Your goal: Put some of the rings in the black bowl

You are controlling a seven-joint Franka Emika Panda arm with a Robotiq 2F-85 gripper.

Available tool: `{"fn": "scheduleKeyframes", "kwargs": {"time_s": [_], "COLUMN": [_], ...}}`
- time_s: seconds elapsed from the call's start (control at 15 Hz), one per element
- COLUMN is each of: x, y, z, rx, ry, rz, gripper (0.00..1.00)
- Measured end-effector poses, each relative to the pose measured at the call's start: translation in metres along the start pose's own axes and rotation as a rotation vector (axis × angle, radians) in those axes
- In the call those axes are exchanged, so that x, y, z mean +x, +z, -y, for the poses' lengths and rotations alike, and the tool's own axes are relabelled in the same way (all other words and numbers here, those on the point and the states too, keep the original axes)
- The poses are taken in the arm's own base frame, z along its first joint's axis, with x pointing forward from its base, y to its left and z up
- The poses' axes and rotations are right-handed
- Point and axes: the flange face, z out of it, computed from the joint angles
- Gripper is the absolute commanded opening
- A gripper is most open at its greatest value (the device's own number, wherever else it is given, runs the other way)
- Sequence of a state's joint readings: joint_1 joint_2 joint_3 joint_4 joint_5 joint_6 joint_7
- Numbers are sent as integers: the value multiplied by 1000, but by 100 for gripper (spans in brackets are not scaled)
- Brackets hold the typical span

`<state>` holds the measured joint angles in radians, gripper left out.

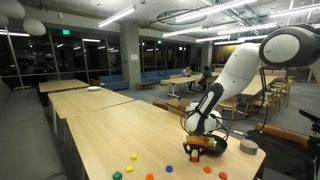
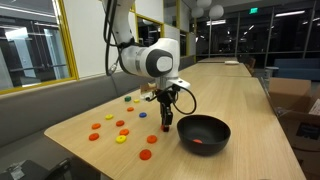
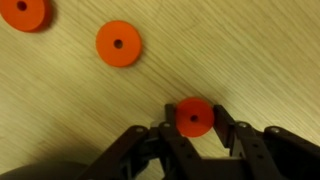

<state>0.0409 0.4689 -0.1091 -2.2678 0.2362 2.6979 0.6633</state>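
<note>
The wrist view shows my gripper (image 3: 195, 125) with its two black fingers against both sides of a red-orange ring (image 3: 195, 115) at table level. Two more orange rings (image 3: 118, 43) lie nearby on the wood. In both exterior views the gripper (image 2: 166, 120) (image 1: 196, 148) points down at the table, right beside the glossy black bowl (image 2: 203, 131) (image 1: 216, 144). Something red shows inside the bowl (image 2: 205, 143). Several more rings in orange, red, yellow and blue are scattered on the table (image 2: 121, 139) (image 1: 131, 157).
A pale grey cup-like container (image 1: 248, 147) stands just past the bowl near the table edge. The long wooden table (image 2: 240, 100) stretches away behind the bowl. Other tables and chairs stand farther back in the room.
</note>
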Motion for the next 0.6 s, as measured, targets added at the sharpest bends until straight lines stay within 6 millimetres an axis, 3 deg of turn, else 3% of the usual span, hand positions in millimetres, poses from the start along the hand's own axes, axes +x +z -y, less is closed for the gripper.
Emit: {"fn": "scheduleKeyframes", "kwargs": {"time_s": [0.27,0.6], "x": [1,-1], "y": [-4,-30], "z": [1,5], "rx": [5,31], "ry": [-4,-30], "rz": [-13,-61], "gripper": [17,17]}}
